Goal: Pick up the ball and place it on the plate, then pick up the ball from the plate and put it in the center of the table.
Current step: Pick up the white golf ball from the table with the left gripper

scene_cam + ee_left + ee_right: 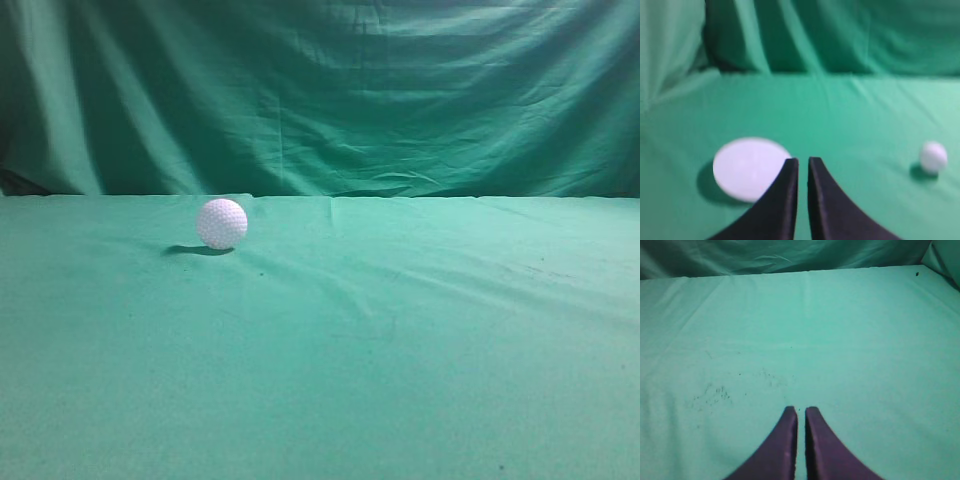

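The white dimpled ball [222, 223] rests on the green cloth table [400, 340], left of the middle and toward the back in the exterior view. It also shows in the left wrist view [933, 157] at the far right, well apart from my left gripper [803, 161], which is shut and empty. The white round plate [748, 168] lies on the table just left of the left fingertips. The plate is out of the exterior view. My right gripper [801, 410] is shut and empty over bare cloth. Neither arm shows in the exterior view.
A draped green backdrop curtain [320, 90] hangs behind the table's far edge. Small dark specks mark the cloth in the right wrist view [712, 392].
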Controlling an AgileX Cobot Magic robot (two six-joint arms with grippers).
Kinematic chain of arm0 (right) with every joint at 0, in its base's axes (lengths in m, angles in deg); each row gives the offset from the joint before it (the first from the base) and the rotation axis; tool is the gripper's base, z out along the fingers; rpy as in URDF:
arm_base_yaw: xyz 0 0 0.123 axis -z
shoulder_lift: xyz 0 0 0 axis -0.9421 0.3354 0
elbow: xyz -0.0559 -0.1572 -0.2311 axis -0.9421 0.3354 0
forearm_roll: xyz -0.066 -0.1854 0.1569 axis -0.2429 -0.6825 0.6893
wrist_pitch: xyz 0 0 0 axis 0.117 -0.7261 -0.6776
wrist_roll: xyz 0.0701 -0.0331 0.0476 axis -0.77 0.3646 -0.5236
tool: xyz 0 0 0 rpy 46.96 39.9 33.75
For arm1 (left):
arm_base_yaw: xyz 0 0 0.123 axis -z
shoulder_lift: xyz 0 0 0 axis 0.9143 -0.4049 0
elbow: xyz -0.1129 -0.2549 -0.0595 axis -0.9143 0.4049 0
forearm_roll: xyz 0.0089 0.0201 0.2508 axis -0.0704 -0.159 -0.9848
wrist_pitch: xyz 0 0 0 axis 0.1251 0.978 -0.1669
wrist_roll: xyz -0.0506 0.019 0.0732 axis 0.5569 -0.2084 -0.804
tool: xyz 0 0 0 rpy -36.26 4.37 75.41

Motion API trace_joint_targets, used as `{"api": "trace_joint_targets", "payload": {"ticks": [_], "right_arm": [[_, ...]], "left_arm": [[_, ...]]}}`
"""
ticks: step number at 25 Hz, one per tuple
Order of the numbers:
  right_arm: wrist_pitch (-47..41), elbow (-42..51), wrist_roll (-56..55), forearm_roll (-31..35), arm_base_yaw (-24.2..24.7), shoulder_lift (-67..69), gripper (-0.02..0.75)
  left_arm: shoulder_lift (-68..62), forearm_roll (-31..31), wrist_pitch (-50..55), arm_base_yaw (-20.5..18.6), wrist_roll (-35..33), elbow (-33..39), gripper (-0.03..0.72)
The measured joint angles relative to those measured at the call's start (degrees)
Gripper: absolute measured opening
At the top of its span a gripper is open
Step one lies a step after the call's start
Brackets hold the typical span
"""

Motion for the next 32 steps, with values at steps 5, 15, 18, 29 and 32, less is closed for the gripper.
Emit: {"api": "trace_joint_targets", "payload": {"ticks": [5, 15, 18, 29, 32], "right_arm": [[0.0, 0.0, 0.0, 0.0, 0.0, 0.0, 0.050], [0.0, 0.0, 0.0, 0.0, 0.0, 0.0, 0.050], [0.0, 0.0, 0.0, 0.0, 0.0, 0.0, 0.050], [0.0, 0.0, 0.0, 0.0, 0.0, 0.0, 0.050], [0.0, 0.0, 0.0, 0.0, 0.0, 0.0, 0.050]], "left_arm": [[0.0, 1.1, -6.5, 0.0, 0.0, 0.0, 0.049], [-2.2, -0.6, 0.4, 0.0, 11.6, -9.4, 0.049], [-8.7, -0.9, 11.1, 0.0, 11.6, -16.1, 0.049], [-17.6, 0.6, 12.9, 2.6, 11.0, -24.8, 0.049], [-22.6, 0.7, 20.4, 3.1, 7.5, -30.6, 0.049]]}}
